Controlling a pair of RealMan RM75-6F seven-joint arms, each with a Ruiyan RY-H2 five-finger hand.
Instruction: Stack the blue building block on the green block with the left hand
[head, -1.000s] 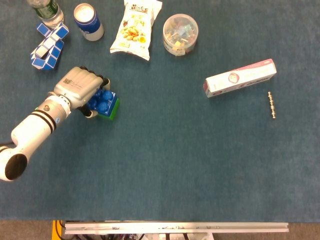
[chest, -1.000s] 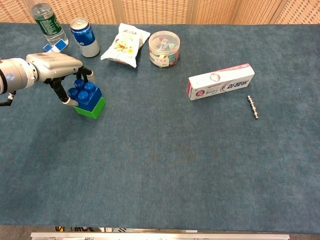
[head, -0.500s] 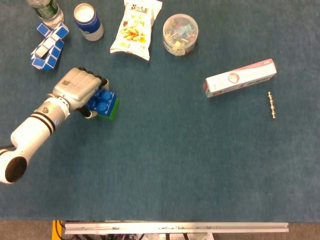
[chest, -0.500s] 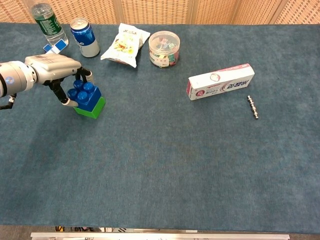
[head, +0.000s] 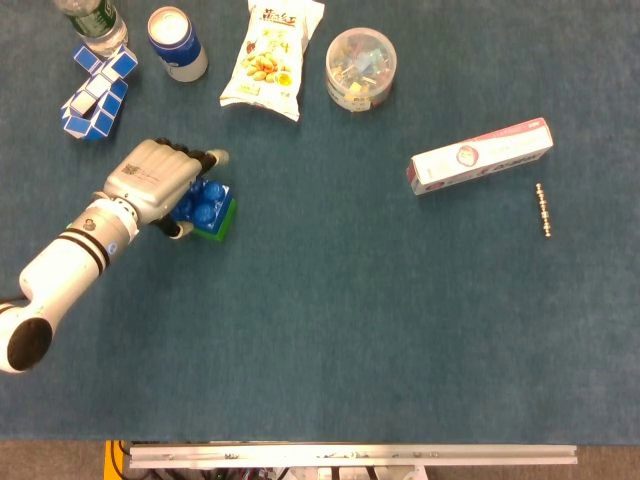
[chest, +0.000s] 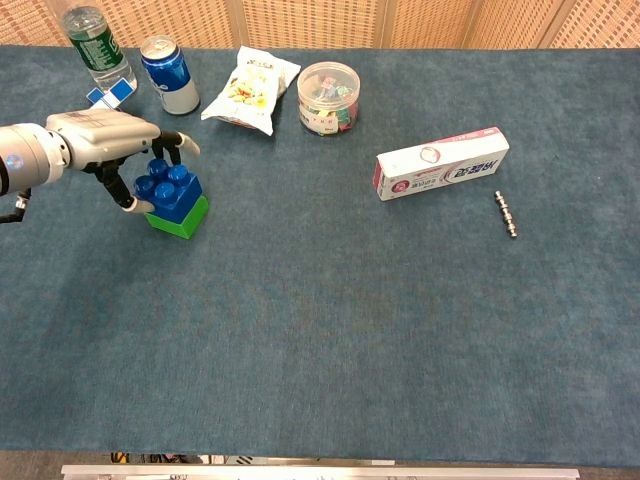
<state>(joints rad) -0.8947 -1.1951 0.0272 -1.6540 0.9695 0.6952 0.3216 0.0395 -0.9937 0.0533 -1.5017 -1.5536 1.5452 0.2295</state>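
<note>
The blue block (head: 205, 200) sits on top of the green block (head: 226, 219) on the blue cloth, left of centre; the chest view shows the blue block (chest: 168, 187) seated on the green block (chest: 181, 219). My left hand (head: 153, 179) is against the stack's left side. Its fingers (chest: 181, 142) are spread out above and past the blue block, and its thumb (chest: 126, 200) hangs low at the left, so nothing looks gripped. The right hand shows in neither view.
At the back left stand a water bottle (head: 90, 20), a blue can (head: 178, 42) and a blue-white twist puzzle (head: 95, 90). A snack bag (head: 272, 55) and a clear tub (head: 360, 67) lie behind. A toothpaste box (head: 480, 155) and a small metal rod (head: 543, 210) lie right.
The left hand's fingers have uncurled from the blue block and spread outward. The hand and stack have shifted slightly left. The blue block stays on the green one.
</note>
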